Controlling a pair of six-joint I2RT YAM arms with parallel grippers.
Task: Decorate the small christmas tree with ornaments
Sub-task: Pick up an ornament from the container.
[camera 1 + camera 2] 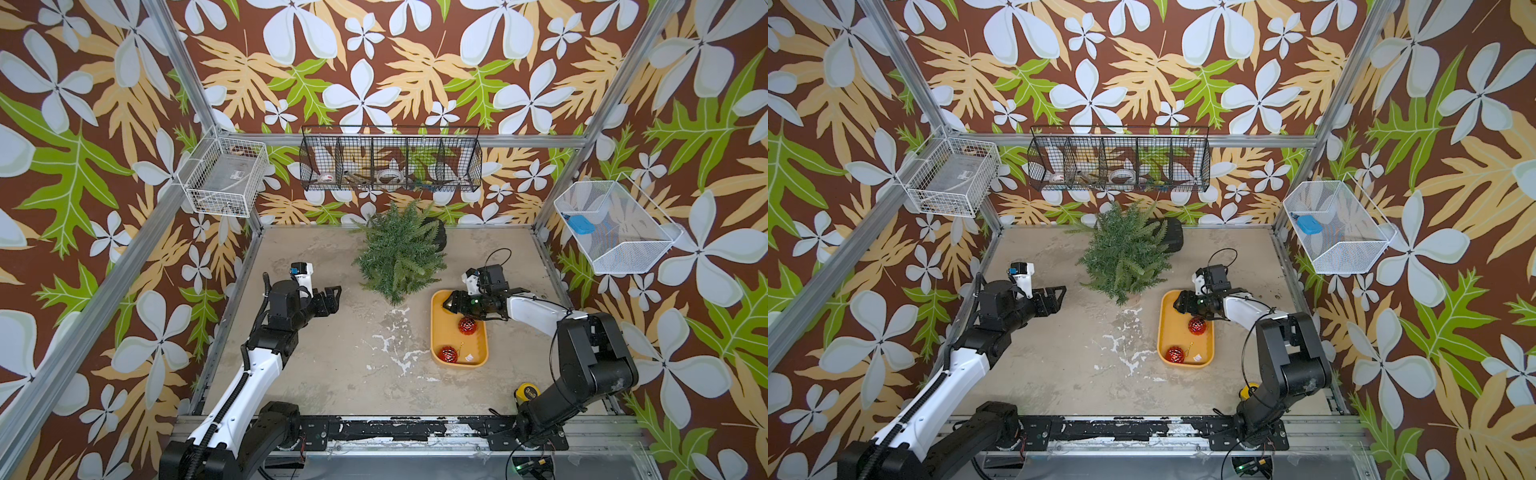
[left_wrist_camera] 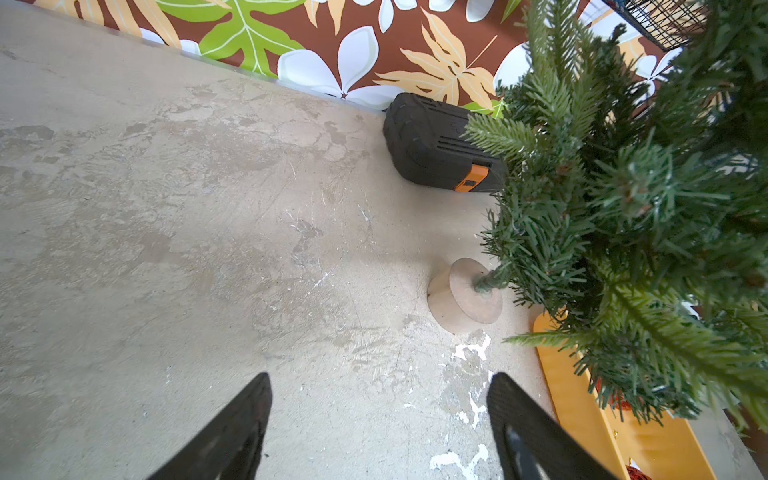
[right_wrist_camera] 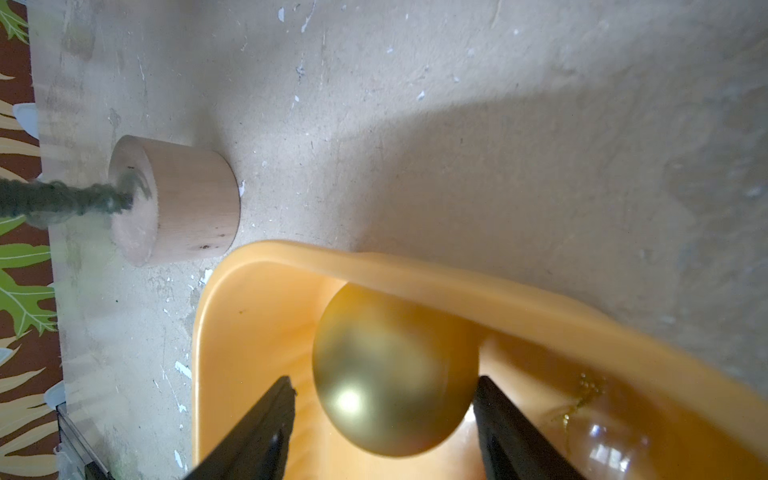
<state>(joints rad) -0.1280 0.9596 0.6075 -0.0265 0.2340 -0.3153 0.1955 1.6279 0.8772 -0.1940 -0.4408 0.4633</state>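
Note:
The small christmas tree (image 1: 399, 253) (image 1: 1125, 249) stands at the back middle on a round wooden base (image 2: 461, 295) (image 3: 178, 199). To its right lies a yellow tray (image 1: 440, 336) (image 1: 1166, 332) (image 3: 249, 311) holding two glittery red ornaments (image 1: 467, 325) (image 1: 448, 353). My right gripper (image 1: 446, 303) (image 3: 385, 380) is low over the tray's far end, open, its fingers on either side of the gold ornament (image 3: 395, 370). One finger is at the ball's edge and the other stands a little off it. The arm hides that ball in both top views. My left gripper (image 1: 334, 293) (image 2: 380, 376) hangs open and empty left of the tree.
A black case with an orange latch (image 1: 436, 235) (image 2: 432, 145) lies behind the tree by the back wall. A yellow tape measure (image 1: 527, 391) sits at the front right beside the right arm. Wire baskets (image 1: 390, 160) hang on the walls. A white scrap (image 1: 469, 356) lies in the tray.

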